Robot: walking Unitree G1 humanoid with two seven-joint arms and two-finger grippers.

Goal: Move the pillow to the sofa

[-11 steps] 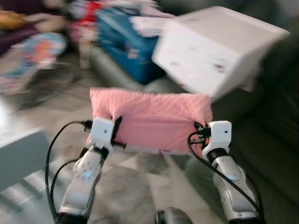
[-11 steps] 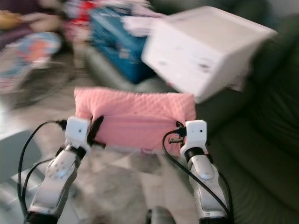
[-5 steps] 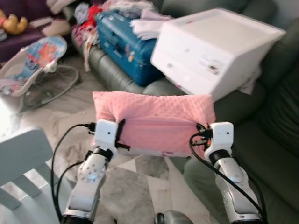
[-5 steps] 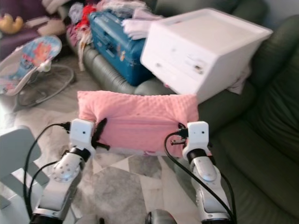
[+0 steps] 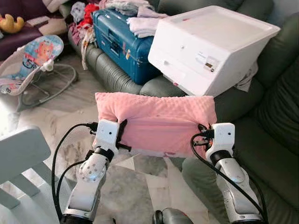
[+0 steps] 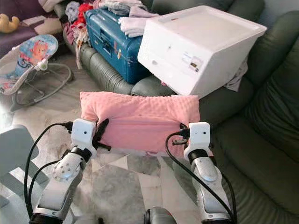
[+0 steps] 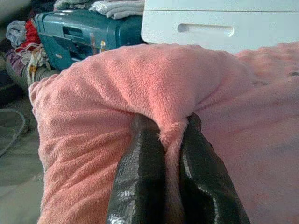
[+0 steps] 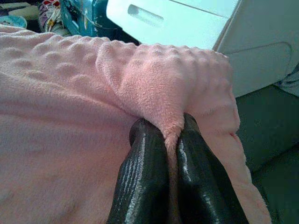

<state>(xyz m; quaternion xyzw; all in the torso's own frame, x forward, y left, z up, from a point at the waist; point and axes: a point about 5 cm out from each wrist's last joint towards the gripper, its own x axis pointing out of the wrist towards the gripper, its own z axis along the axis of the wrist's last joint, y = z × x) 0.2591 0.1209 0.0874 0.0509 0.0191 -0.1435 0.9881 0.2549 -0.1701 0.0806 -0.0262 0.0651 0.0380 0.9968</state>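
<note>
Still, left gripper (image 7: 169, 135) and right gripper (image 8: 172, 135) clamped on pink pillow (image 5: 156, 116), sofa (image 5: 261, 130) nearer.

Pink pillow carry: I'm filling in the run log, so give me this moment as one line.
object: pink pillow | left gripper: shut on pillow | right gripper: shut on pillow | state: held up before green sofa, not yet placed

The pink pillow (image 5: 156, 123) leaves the fingertips of the left tool (image 7: 163, 135) and right tool (image 8: 170, 133) in view, with fabric pinched between them. It hides part of the dark green sofa (image 5: 271, 140) behind it. The white storage box (image 5: 210, 44) blocks the sofa back. The label (image 5: 208, 63) on the box is too small to read.
</note>
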